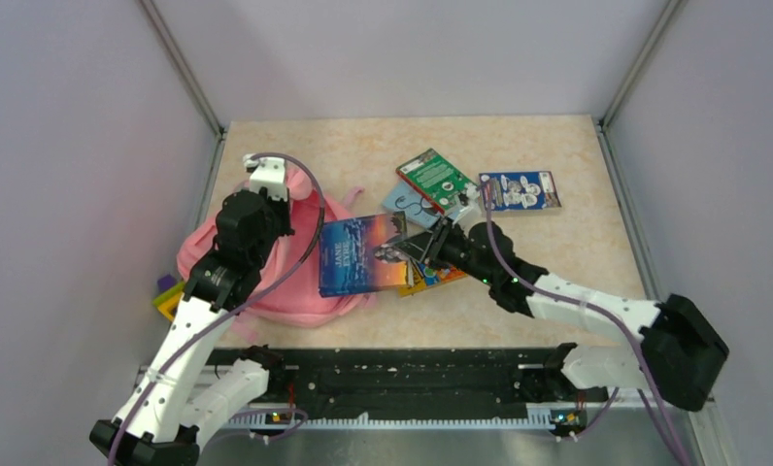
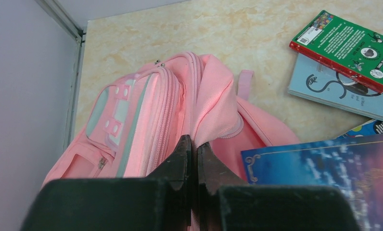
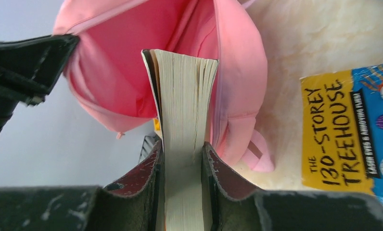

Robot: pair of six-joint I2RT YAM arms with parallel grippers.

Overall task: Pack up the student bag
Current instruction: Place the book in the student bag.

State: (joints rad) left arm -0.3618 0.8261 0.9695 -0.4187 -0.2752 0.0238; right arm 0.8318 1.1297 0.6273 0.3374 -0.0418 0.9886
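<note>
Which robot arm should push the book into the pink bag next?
Right. The right gripper clamps the book, its edge aimed at the open mouth of the bag. The left gripper is busy pinching the bag's fabric, holding it open.

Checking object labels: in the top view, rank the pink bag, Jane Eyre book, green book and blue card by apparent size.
Largest to smallest:
1. bag, though the arm hides part of it
2. Jane Eyre book
3. green book and blue card: too alike to rank
</note>
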